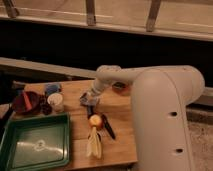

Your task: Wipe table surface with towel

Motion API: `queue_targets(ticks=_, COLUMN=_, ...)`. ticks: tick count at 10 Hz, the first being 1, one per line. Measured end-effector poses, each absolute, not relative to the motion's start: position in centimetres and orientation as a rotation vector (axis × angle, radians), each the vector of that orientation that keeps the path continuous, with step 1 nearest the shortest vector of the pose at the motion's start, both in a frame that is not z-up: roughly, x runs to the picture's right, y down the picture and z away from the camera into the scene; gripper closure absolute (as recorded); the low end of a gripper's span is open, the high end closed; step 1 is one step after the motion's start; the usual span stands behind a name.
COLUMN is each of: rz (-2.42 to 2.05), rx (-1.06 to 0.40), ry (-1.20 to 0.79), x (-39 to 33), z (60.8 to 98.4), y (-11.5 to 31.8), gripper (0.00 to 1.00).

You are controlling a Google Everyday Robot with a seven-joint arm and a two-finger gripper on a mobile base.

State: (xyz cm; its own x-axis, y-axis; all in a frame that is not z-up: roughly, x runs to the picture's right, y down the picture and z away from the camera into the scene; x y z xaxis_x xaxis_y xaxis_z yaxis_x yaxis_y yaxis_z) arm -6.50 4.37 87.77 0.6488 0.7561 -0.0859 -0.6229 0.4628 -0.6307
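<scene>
The towel (85,98) is a small grey-blue cloth held above the light wooden table surface (77,128), just right of the white cup (56,101). My white arm reaches down from the right. Its gripper (90,106) is at the towel's right side, shut with the cloth pinched at its tips. Part of the towel is hidden under the gripper.
A green tray (35,159) fills the front left. A blue lump (52,89) and a dark red bowl (25,102) sit at the back left. An orange ball (95,120), a pale yellow thing (93,145) and a dark utensil (108,128) lie in front of the gripper.
</scene>
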Motion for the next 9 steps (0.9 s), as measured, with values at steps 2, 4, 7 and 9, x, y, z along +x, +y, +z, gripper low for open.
queue_targets(ticks=2, rz=0.861, rx=-0.645, ry=-0.175, x=-4.8, z=89.1, y=2.4, gripper=1.0)
queue_targets(ticks=4, rz=0.858, rx=-0.615, ry=-0.156, x=-4.7, z=91.0, y=0.0, gripper=1.0)
queue_targets(ticks=7, rz=0.835, rx=-0.595, ry=-0.173, x=-8.0, z=92.8, y=-2.6, gripper=1.0)
queue_targets(ticks=9, rz=0.777, rx=-0.617, ry=-0.209, x=-10.8, z=92.9, y=-2.6, gripper=1.0)
